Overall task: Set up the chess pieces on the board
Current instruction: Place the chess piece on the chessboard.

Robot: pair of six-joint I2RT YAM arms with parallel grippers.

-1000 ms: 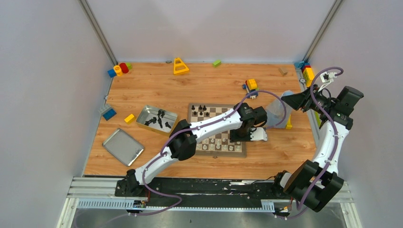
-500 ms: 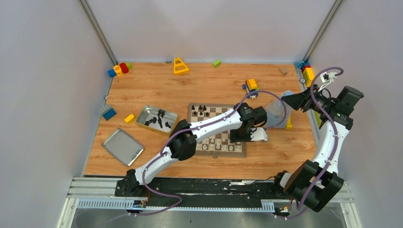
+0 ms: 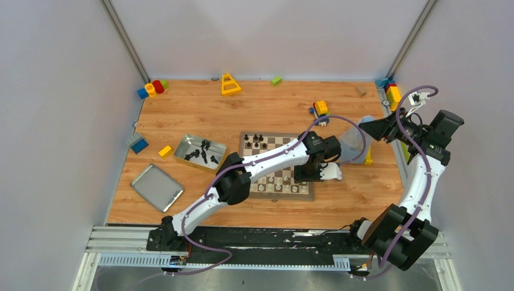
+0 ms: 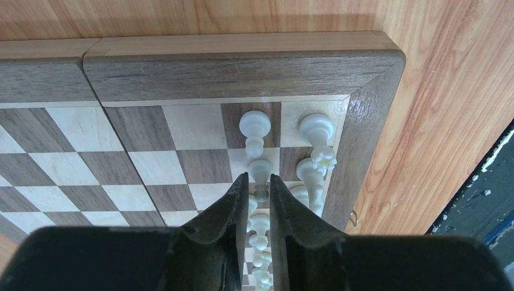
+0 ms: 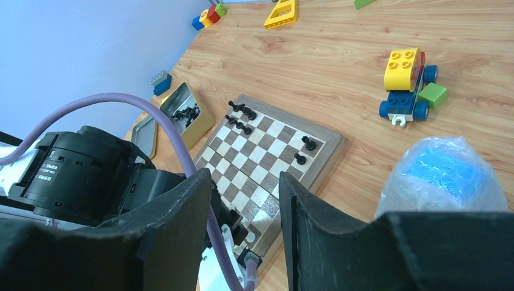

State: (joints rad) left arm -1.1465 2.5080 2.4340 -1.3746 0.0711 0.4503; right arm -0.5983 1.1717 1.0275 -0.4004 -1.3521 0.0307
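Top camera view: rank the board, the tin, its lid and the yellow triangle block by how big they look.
1. board
2. tin and lid: look about alike, not ranked
3. yellow triangle block

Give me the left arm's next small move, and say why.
Probably ease the left gripper open and lift straight up. A white pawn stands upright between its jaws on the board, in line with other white pawns, so any sideways move could knock them.
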